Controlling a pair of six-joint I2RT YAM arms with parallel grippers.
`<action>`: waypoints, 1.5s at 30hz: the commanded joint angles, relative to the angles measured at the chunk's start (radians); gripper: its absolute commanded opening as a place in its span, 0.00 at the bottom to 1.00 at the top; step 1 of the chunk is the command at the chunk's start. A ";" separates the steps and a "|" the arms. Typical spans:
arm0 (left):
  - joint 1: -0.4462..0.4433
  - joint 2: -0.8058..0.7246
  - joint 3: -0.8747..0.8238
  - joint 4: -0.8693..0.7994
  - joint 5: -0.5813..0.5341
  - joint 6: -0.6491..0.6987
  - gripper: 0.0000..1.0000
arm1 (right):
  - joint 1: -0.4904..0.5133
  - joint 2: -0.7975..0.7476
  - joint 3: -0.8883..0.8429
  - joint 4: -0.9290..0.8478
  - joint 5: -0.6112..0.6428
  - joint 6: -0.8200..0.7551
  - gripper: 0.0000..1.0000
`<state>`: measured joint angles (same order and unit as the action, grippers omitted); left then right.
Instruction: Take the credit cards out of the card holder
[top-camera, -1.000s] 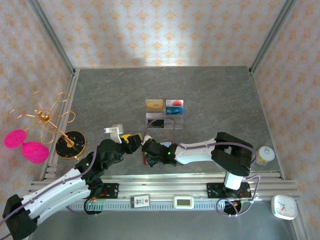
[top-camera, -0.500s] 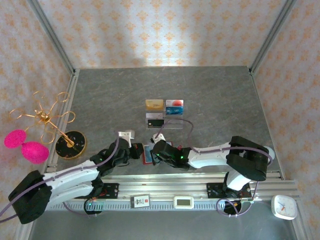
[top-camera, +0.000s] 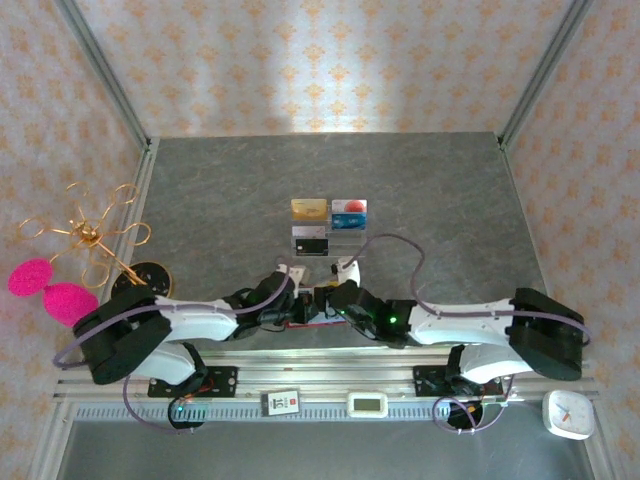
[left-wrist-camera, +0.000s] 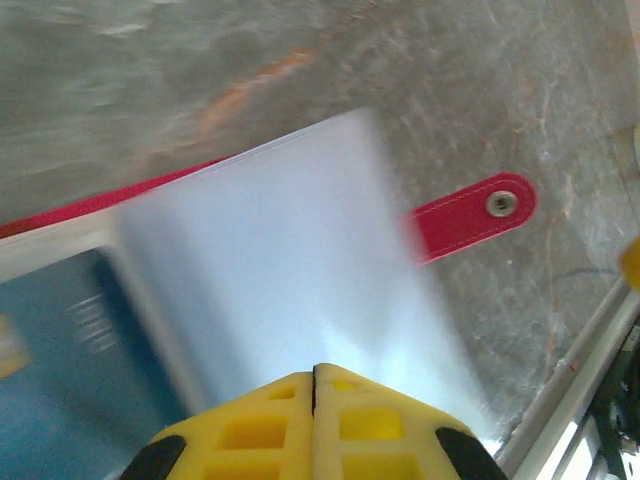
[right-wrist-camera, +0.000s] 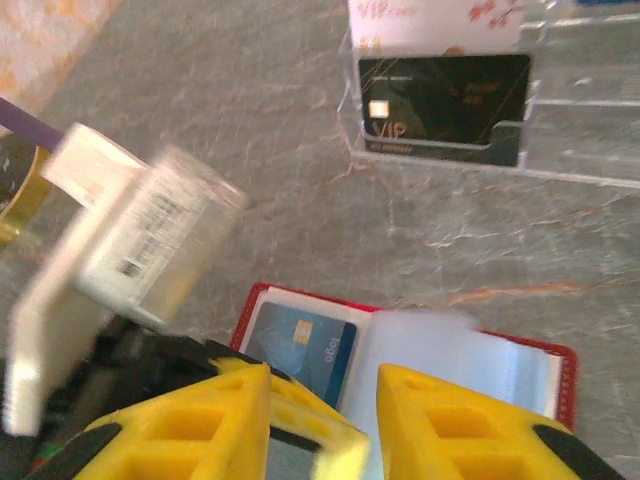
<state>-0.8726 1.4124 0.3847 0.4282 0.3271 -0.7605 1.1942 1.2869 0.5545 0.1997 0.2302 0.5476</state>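
Note:
The dark red card holder (right-wrist-camera: 262, 300) lies open on the table near the front edge, its red edge (top-camera: 303, 322) showing between the two grippers. A blue credit card (right-wrist-camera: 300, 345) sits in its left sleeve, also at the left of the left wrist view (left-wrist-camera: 60, 340). A pale clear sleeve page (left-wrist-camera: 290, 260) stands blurred, running up into my left gripper (left-wrist-camera: 315, 375), which is shut on it. The snap strap (left-wrist-camera: 470, 215) points right. My right gripper (right-wrist-camera: 320, 400) hangs open just above the holder. A black credit card (right-wrist-camera: 440, 100) stands in the acrylic stand.
The clear acrylic stand (top-camera: 328, 235) behind the holder carries a gold card (top-camera: 309, 209) and a blue-white-and-red card (top-camera: 349, 212). A gold wire stand with pink pompoms (top-camera: 60, 295) is at the left, a yellow cup (top-camera: 530, 310) at the right, the aluminium rail (top-camera: 320, 360) in front.
The left arm has dropped low and the right has risen, and both have stretched toward each other. The left gripper slid right onto the holder and the right gripper moved over it. A sleeve page is lifted and moving.

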 joint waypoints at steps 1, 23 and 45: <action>-0.013 0.076 0.057 0.032 0.050 0.026 0.07 | -0.004 -0.049 -0.034 -0.067 0.087 0.051 0.32; 0.122 -0.273 -0.177 -0.066 -0.073 0.000 0.00 | -0.151 0.205 0.135 0.024 -0.592 0.004 0.15; 0.132 -0.238 -0.208 -0.155 -0.171 0.032 0.00 | -0.194 0.354 0.174 -0.100 -0.532 0.081 0.23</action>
<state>-0.7498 1.1595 0.1921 0.3092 0.1932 -0.7506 1.0054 1.6222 0.7090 0.1368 -0.3515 0.6098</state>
